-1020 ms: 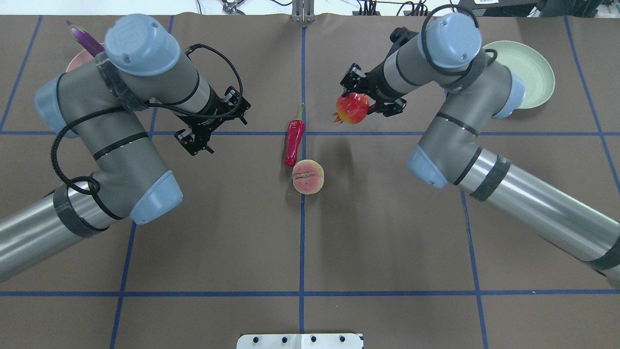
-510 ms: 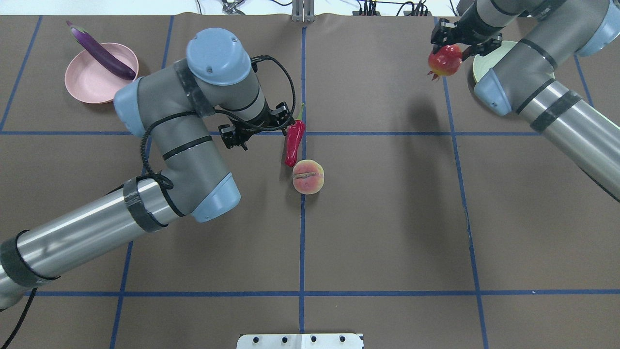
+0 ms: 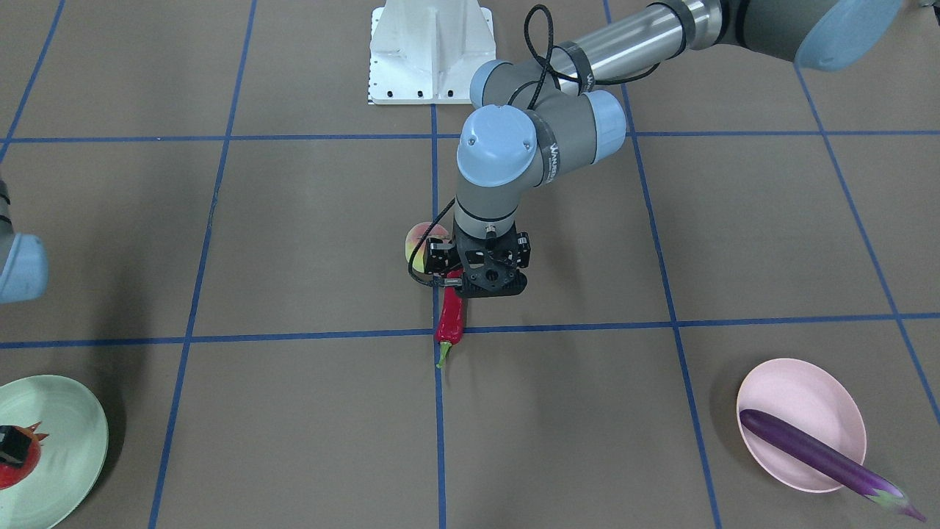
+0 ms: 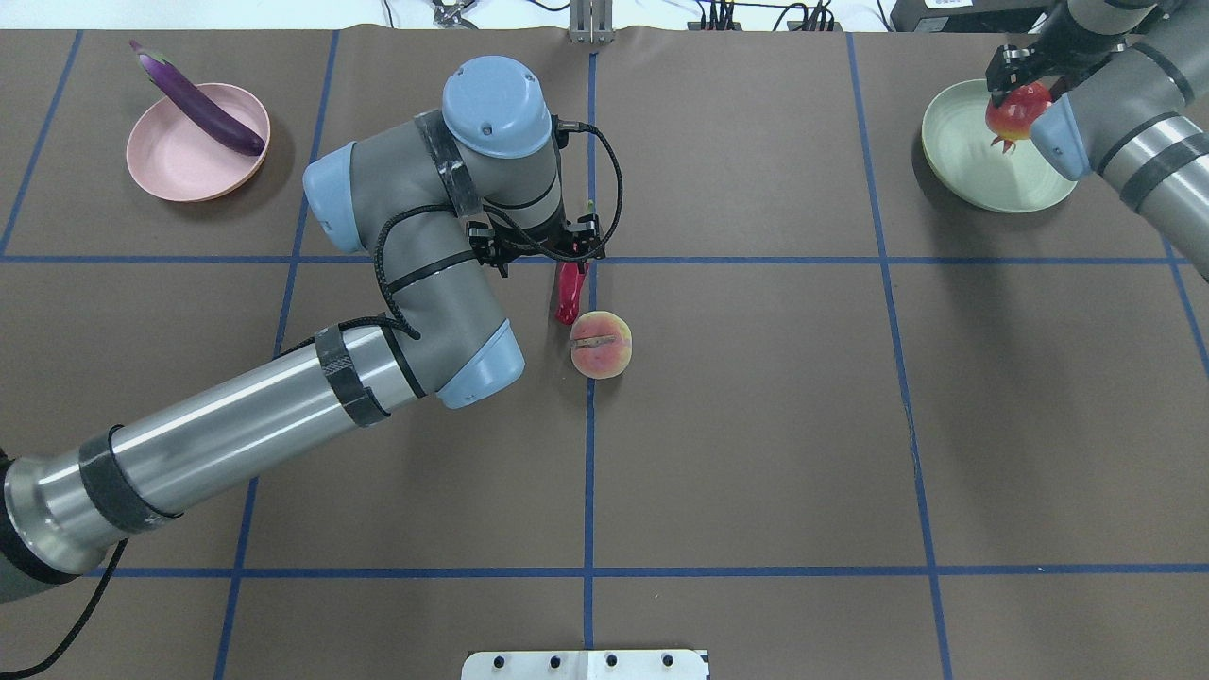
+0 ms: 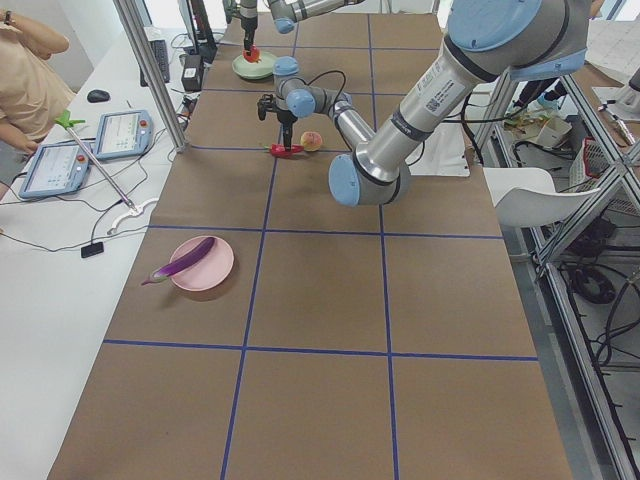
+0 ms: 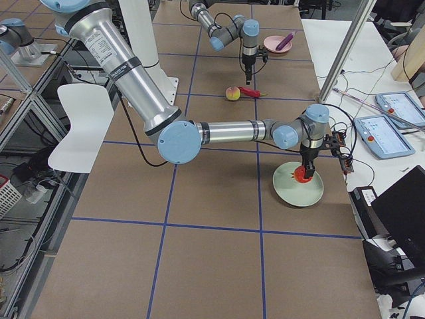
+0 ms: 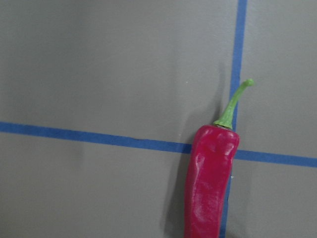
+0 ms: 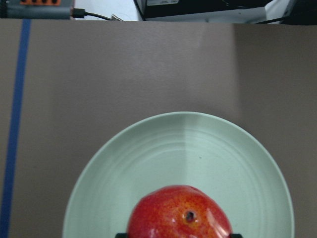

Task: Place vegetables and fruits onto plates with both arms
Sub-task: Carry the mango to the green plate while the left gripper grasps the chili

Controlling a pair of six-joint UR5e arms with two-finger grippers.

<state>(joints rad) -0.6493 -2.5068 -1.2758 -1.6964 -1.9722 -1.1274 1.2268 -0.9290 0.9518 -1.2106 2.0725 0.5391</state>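
The pomegranate [image 4: 1007, 115] is being pinched by the right fingers [image 3: 11, 443] low over the mint green plate [image 4: 973, 170], at the far right corner of the counter [image 4: 756, 425]. Whether the fruit is touching the plate cannot be told.

The red chili pepper [image 3: 451, 319] is being left flat on the counter at a crossing of blue tape lines, its green stem pointing away from the robot. It is being partly covered from above by the left fingers [image 3: 490, 285], which are pointing straight down. They are spread wide open.

The peach [image 4: 601, 346] is being left on the counter just beside the pepper's blunt end. The eggplant [image 4: 200, 99] is being carried by the pink plate [image 4: 175, 170], its cap overhanging the rim.
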